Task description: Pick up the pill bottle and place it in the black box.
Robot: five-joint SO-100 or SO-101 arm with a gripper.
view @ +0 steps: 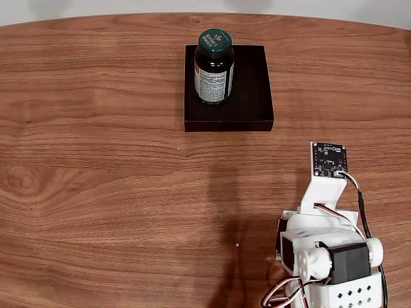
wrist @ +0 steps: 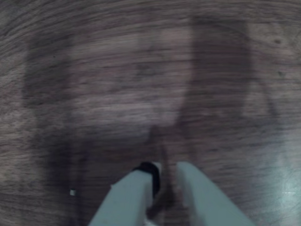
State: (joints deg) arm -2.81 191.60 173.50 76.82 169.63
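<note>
Standing upright inside the black box (view: 247,96), toward its left wall, the pill bottle (view: 214,66) looks delivered, with the fingers (wrist: 165,175) nearly closed on nothing above bare counter (view: 96,192), well apart from the box, apparently retreated.

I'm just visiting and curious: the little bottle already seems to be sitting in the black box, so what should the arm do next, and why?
Probably nothing more than stay folded back. The pill bottle stands upright inside the black box, and the gripper is near the bare table, its fingers nearly together with nothing between them, so the job looks done.
</note>
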